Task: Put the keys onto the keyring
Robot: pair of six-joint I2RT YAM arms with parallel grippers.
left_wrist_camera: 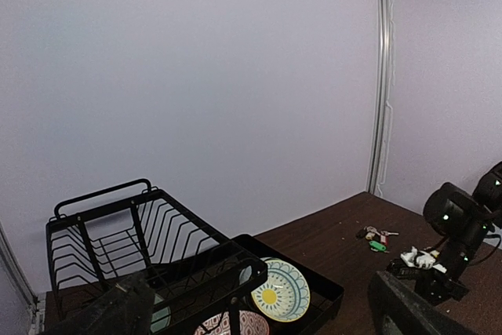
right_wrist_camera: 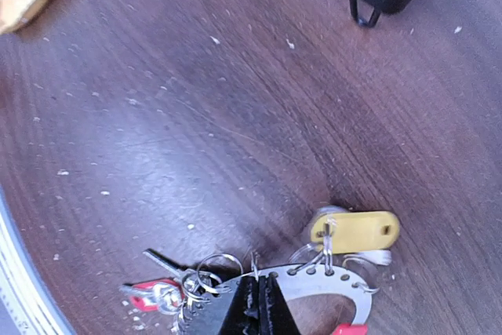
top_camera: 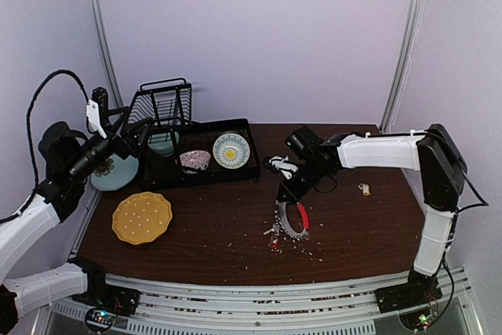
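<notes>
My right gripper (top_camera: 289,194) is shut on the keyring (top_camera: 295,221), a silver curved plate with holes, small rings and a thick red clip (top_camera: 303,216). In the right wrist view the black fingertips (right_wrist_camera: 259,304) pinch the plate's edge (right_wrist_camera: 345,284). A yellow-tagged key (right_wrist_camera: 354,231) and a red-tagged key (right_wrist_camera: 153,296) hang from its rings, low over the table. A loose bunch of keys (top_camera: 364,188) lies to the right; in the left wrist view (left_wrist_camera: 376,238) it shows a green tag. My left gripper (top_camera: 129,127) is open, raised above the dish rack.
A black wire dish rack (top_camera: 169,103) stands at the back left beside a black tray (top_camera: 204,181) holding a patterned plate (top_camera: 231,150) and a pink bowl (top_camera: 194,160). A teal plate (top_camera: 114,172) and a yellow plate (top_camera: 142,216) lie at left. Crumbs litter the table.
</notes>
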